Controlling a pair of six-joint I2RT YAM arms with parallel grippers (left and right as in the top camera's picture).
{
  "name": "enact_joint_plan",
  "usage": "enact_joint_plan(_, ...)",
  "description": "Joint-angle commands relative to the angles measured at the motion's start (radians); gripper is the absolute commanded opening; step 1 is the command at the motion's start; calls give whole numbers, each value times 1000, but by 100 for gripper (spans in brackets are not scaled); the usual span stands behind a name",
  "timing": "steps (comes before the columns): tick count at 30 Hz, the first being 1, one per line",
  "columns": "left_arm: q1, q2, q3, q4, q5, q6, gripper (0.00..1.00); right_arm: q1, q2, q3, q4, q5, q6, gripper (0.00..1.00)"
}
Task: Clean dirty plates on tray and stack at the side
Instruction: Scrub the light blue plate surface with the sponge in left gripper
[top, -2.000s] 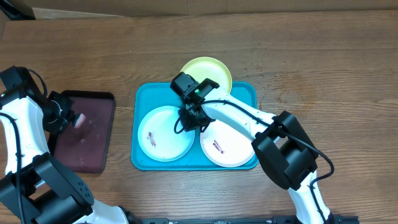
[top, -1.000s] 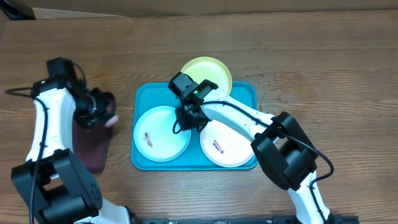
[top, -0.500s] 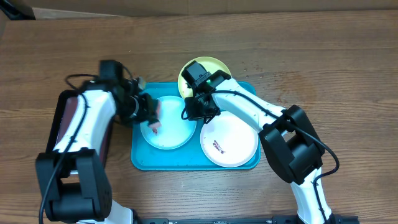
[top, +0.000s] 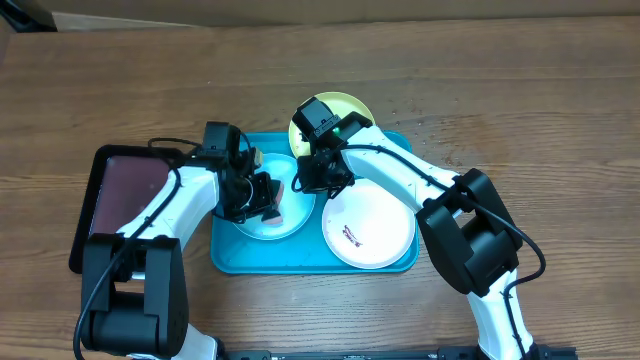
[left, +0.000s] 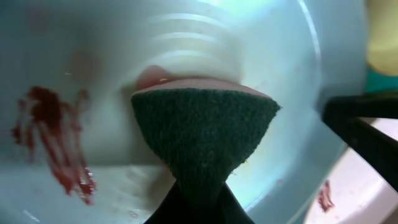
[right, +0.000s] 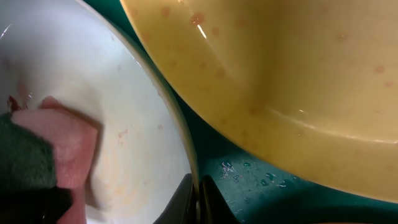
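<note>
Early going: my left claw (top: 262, 192), clenched on a sponge (left: 205, 134), presses the pale blue plate (left: 93, 56) in the tray (top: 300, 262), where a red smear (left: 59, 140) remains. My right claw (right: 199, 190) appears to be pinching its rim. The white plate (top: 370, 225) is smeared, the yellow-green plate (top: 352, 108) waits, and nothing is stacked on the desk (top: 520, 90).

— How do the arms sit?
— The left arm (top: 178, 203) bends at the elbow and reaches right. The left gripper (top: 262, 195) points down, fingers pinched close.
— And the other?
— The right arm (top: 397, 178) stretches left. The right gripper (top: 318, 180) is tipped down, fingertips nearly meeting, just beside the left gripper.
</note>
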Motion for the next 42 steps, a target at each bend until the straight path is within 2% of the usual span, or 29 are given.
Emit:
enact_joint_plan(1, -5, -18, -26, 30, -64, -29, 16, 5, 18, 10, 2, -16, 5, 4)
enact_joint_plan(3, -7, -18, -38, 63, -63, -29, 20, 5, 18, 10, 2, -16, 5, 4)
enact_joint_plan(4, -7, -18, -43, 77, -62, -29, 26, 5, 18, 10, 2, -16, 5, 4)
enact_joint_plan(5, -7, -18, -48, 92, -62, -29, 36, 5, 18, 10, 2, -16, 5, 4)
enact_joint_plan(6, -7, -18, -50, 100, -63, -29, 52, 5, 18, 10, 2, -16, 5, 4)
enact_joint_plan(8, -7, -18, -50, 108, -63, -29, 68, 5, 18, 10, 2, -16, 5, 4)
enact_joint_plan(9, -7, -18, -50, 116, -63, -29, 70, 5, 18, 10, 2, -16, 5, 4)
enact_joint_plan(14, -7, -18, -50, 144, -66, -21, 52, 5, 18, 10, 1, -16, 5, 4)
enact_joint_plan(21, -7, -18, -50, 137, -39, -22, 43, 5, 18, 10, -2, -16, 5, 4)
enact_joint_plan(26, -7, -18, -50, 137, -36, -22, 28, 5, 18, 10, -2, -16, 5, 4)
enact_joint_plan(28, -7, -18, -50, 137, -36, -26, 26, 5, 18, 10, -3, -16, 5, 4)
enact_joint_plan(30, -7, -18, -50, 136, -36, -31, 17, 5, 18, 10, -3, -16, 4, 4)
enact_joint_plan(32, -7, -18, -50, 136, -37, -31, 4, 5, 18, 10, -5, -16, 4, 4)
enact_joint_plan(34, -7, -18, -50, 136, -46, -30, 4, 5, 18, 10, -6, -16, 4, 4)
enact_joint_plan(37, -7, -18, -54, 122, -158, -29, 4, 5, 18, 10, -6, -16, 4, 4)
enact_joint_plan(42, -7, -18, -101, 118, -430, -30, 4, 5, 18, 10, -17, -15, 3, 4)
